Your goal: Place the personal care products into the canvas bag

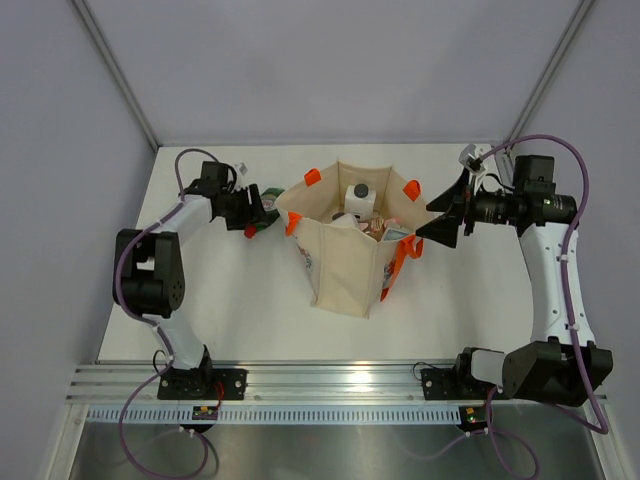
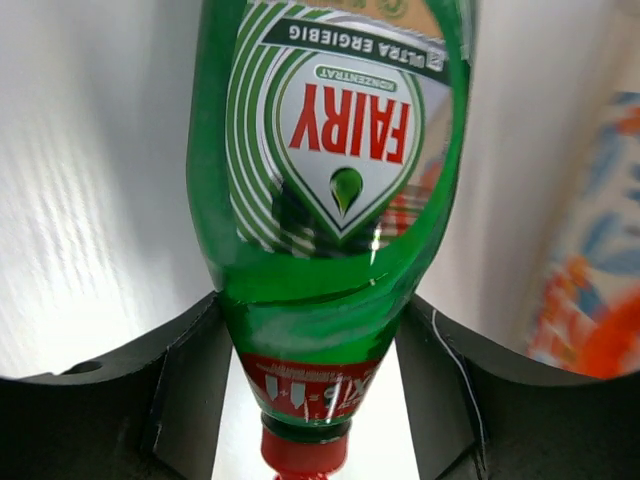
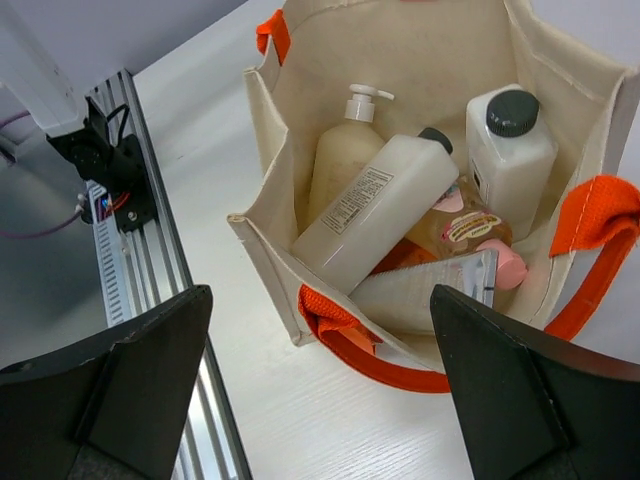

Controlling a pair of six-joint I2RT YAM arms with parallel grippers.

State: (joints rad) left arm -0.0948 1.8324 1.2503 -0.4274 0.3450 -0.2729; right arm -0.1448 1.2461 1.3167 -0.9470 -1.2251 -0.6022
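My left gripper (image 1: 248, 212) is shut on the green red-capped bottle (image 1: 264, 208), just left of the canvas bag (image 1: 345, 270). In the left wrist view the bottle (image 2: 320, 200) fills the frame, red cap toward the wrist, pinched at its shoulder between my fingers (image 2: 180, 390). My right gripper (image 1: 440, 216) is open and empty, right of the bag and above it. The right wrist view looks into the bag (image 3: 400, 50): cream pump bottle (image 3: 345, 150), long white bottle (image 3: 375, 210), white black-capped bottle (image 3: 510, 150), pink clear bottle (image 3: 470, 230), white tube (image 3: 425, 290).
The bag's orange handles (image 3: 590, 230) hang over its rim. An aluminium rail (image 1: 320, 380) runs along the table's near edge, with both arm bases on it. Grey walls close in the back and sides. The bag's printed side (image 2: 600, 250) shows blurred at the right of the left wrist view.
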